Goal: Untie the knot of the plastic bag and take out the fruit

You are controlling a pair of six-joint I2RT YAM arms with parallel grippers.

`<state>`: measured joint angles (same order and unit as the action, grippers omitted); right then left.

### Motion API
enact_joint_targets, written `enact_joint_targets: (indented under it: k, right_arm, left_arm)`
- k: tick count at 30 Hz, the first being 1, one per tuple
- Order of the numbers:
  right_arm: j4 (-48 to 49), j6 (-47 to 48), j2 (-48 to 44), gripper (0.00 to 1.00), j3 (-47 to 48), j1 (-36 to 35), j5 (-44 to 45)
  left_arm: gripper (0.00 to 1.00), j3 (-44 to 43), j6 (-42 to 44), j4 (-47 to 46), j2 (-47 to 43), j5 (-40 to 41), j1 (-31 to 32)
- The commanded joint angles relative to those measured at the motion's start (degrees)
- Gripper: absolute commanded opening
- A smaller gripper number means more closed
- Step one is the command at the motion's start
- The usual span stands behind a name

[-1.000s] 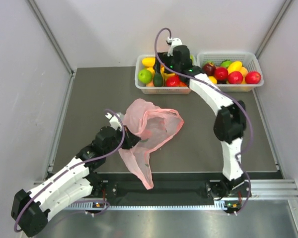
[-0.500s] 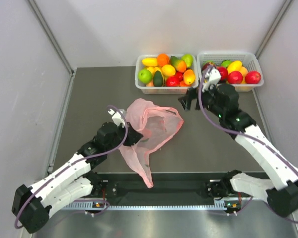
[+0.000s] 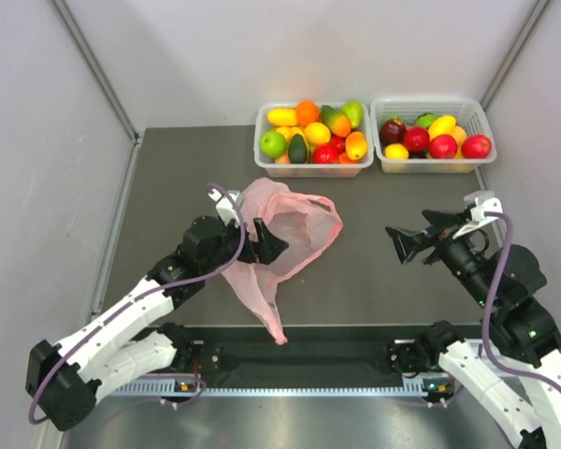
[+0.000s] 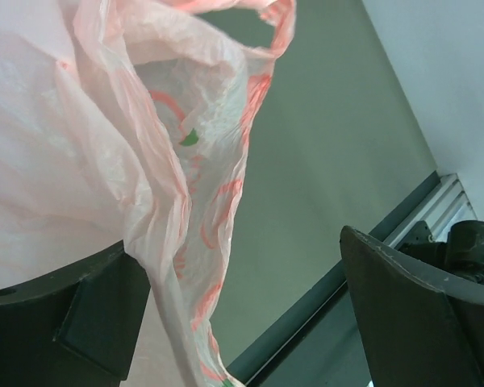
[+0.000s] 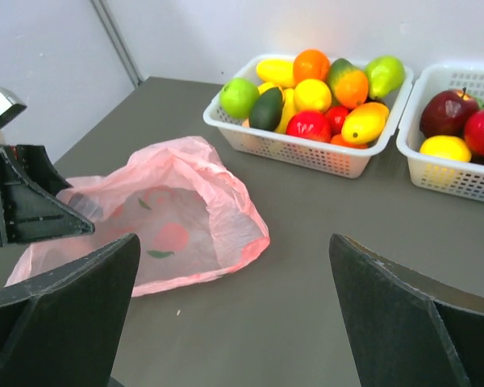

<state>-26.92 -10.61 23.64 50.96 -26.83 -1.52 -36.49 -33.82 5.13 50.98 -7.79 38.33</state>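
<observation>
1. The plastic bag [image 3: 294, 223] lies slack, mouth agape.
2. Left gripper [image 3: 269, 241], spread wide, touches its left edge.
3. Right gripper [image 3: 399, 243], also spread, hangs well right of it.
4. Baskets [image 3: 310, 170] of fruit [image 3: 318, 133] stand beyond it.

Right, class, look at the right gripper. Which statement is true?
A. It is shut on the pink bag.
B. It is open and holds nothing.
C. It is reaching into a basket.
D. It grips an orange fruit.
B: the right gripper has its fingers spread wide with nothing held, and it hangs over the table apart from the plastic bag.
</observation>
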Motion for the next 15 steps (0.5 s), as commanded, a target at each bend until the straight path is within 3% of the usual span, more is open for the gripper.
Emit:
enact_joint_targets:
  k: [1,15]
  right_arm:
    - [-5.3,0.3,-0.5,1.00,4.5,0.4,1.2]
    - [-9.9,0.2,0.3,1.00,10.8,0.4,1.2]
  left_arm:
    - [0.99,-4.1,2.0,-3.1,-0.4,-2.2,0.2]
    - [0.99,-13.9,8.6,1.7,-2.8,-7.7,0.2]
